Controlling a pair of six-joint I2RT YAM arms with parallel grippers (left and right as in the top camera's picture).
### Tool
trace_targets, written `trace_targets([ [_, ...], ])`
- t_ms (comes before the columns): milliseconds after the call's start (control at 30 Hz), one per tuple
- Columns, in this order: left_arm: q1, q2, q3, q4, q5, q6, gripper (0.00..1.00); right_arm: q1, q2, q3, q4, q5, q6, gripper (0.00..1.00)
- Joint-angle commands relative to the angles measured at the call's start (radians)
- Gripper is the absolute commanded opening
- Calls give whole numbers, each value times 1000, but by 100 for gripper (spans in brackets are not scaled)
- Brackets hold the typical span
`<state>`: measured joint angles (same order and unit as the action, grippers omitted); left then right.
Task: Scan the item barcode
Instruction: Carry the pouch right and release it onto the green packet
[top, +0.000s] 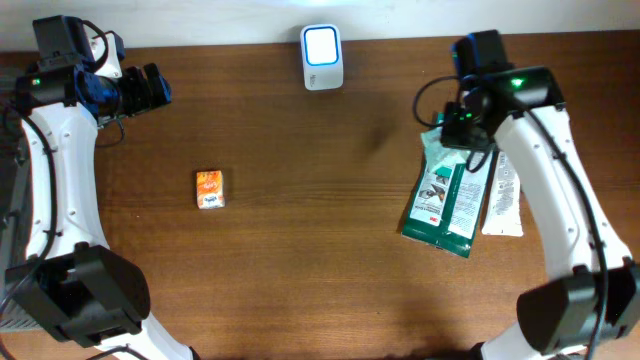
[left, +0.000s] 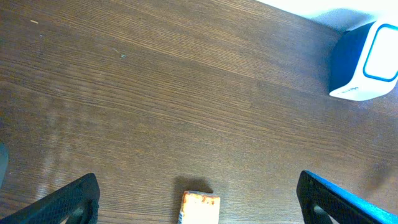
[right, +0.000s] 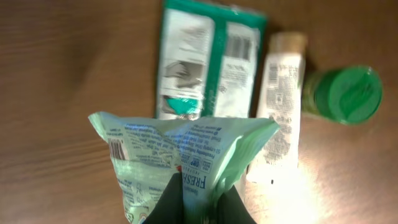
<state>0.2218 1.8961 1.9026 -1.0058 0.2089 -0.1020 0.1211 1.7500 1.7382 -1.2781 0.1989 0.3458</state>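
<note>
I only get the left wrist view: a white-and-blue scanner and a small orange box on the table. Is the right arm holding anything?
Observer: Yes, the right pincer is shut on a light green packet.
Operator: Anything else near it?
Observer: A dark green pack and a white tube lie side by side on the table close by.
Operator: Any barcode showing?
Observer: The right wrist view shows a barcode near the packet's left edge.
</note>
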Motion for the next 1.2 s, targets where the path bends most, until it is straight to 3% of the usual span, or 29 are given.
trace_targets([
  [0, 1, 8, -4, 1, 3, -6, 99, -80, 54, -106, 26, -43, 58, 4],
  [200, 1, 8, -4, 1, 3, -6, 99, -155, 73, -270, 125, -123, 56, 4],
  [433, 1, 8, -4, 1, 3, -6, 99, -155, 74, -328, 145, -124, 55, 5],
  [800, 1, 8, -4, 1, 3, -6, 99, -155, 74, -337, 130, -124, 52, 33],
  [1167, 1, 8, -4, 1, 3, -6, 99, -140, 53, -238, 56, -181, 5, 37],
])
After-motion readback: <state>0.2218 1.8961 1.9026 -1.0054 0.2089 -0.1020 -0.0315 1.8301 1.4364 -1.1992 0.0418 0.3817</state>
